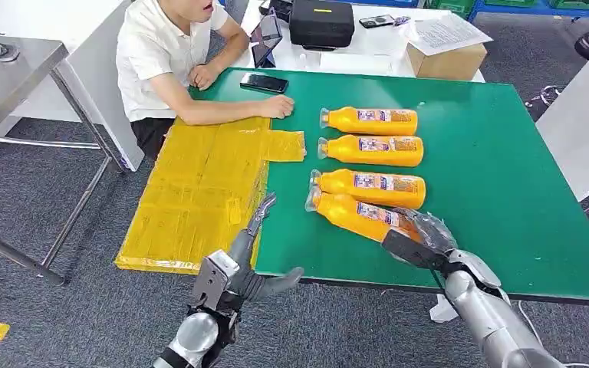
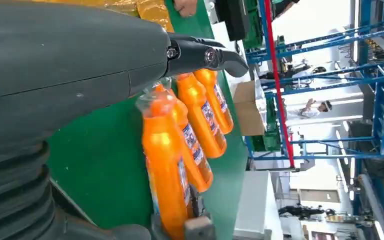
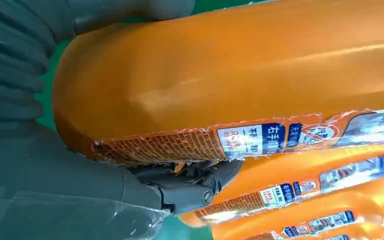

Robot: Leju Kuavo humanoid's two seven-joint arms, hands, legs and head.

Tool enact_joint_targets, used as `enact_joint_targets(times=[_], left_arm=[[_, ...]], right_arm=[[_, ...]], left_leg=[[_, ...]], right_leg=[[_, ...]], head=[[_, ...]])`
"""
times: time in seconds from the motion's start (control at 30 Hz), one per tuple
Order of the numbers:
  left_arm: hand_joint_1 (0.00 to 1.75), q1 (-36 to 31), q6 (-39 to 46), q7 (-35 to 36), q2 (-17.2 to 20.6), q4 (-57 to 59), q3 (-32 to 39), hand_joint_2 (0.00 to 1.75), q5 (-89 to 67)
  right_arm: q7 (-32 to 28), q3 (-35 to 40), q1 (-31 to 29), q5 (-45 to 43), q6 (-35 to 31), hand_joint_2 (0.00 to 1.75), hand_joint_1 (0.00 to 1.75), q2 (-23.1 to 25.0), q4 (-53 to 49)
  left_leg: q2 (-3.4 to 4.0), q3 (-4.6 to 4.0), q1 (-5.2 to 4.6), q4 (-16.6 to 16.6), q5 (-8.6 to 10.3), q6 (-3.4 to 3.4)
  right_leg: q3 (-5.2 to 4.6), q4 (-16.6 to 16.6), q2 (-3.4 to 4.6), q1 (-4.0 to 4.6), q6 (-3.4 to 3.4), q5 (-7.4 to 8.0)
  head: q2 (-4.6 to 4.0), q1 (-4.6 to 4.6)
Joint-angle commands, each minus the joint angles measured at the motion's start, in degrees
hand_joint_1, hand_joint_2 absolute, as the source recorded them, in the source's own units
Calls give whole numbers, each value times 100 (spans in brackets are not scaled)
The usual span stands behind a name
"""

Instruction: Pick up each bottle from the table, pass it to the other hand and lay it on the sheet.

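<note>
Head view shows the right hand (image 1: 418, 239) with its fingers (image 3: 195, 187) clamped on the base of the nearest bottle (image 1: 357, 215), which lies on the green tabletop (image 1: 506, 169), touching the next bottle (image 1: 372, 186). The left hand (image 1: 249, 264) waits with fingers apart near the yellow sheet (image 1: 199, 184). A grip so near the base may let the bottle tip, or drag its neighbour.
</note>
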Motion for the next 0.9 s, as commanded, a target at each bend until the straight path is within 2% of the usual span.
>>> enact_joint_targets(times=[0.03, 0.13, 0.23, 0.43, 0.5, 0.7, 0.77, 0.9], left_arm=[[0, -103, -13, -70, 29, 222, 118, 175, 212], [0, -85, -157, -27, -45, 232, 279, 175, 603], [0, 0, -299, 39, -40, 142, 412, 175, 1085], [0, 306, -291, 120, 5, -325, 536, 175, 1576], [0, 363, -266, 216, 42, -381, 513, 175, 1712], [0, 333, -541, 509, 92, -244, 482, 175, 2134], [0, 235, -1095, 834, 188, -83, 359, 175, 2622], [0, 78, -1275, 954, 190, 121, 314, 175, 2824]], right_arm=[[-2, -285, 895, -346, 371, 175, 175, 336, -554], [-334, -381, 1023, -645, 433, 175, 175, 445, -880], [-314, -506, 1457, -1064, 353, 175, 175, 783, -1889], [-479, -572, 2084, -1826, -400, 175, 175, 1467, -3520], [-523, -484, 2226, -2007, -631, 175, 175, 1605, -3910], [-519, -297, 2226, -2154, -725, 175, 175, 1693, -3998], [-578, -25, 2023, -2145, -623, 175, 175, 1668, -3714], [-670, 455, 1674, -1973, -641, 175, 175, 1890, -3215]], left_leg=[[-13, 14, 10, -12, 0, -11], [-10, 18, 12, -17, 1, -19], [13, 15, 16, -8, 0, -18], [46, 6, 17, -6, -12, -25], [36, -20, 13, -1, -7, -18], [15, -70, 12, -5, 5, -19], [16, -68, 13, -2, -1, -23], [25, -78, 8, -6, 5, -23]], right_leg=[[52, -15, -10, 10, -10, -1], [53, -15, -6, 12, -25, 5], [43, -10, 5, 15, -23, 8], [29, 4, 39, 17, -30, 3], [8, 11, 26, 13, -23, 4], [-34, 12, 17, 10, -18, 3], [-30, 13, 20, 11, -22, -1], [-44, 11, 30, 5, -22, 8]], head=[[0, 2], [0, -2], [0, -2], [0, -2], [0, -4], [0, -2], [0, 0], [0, 0]])
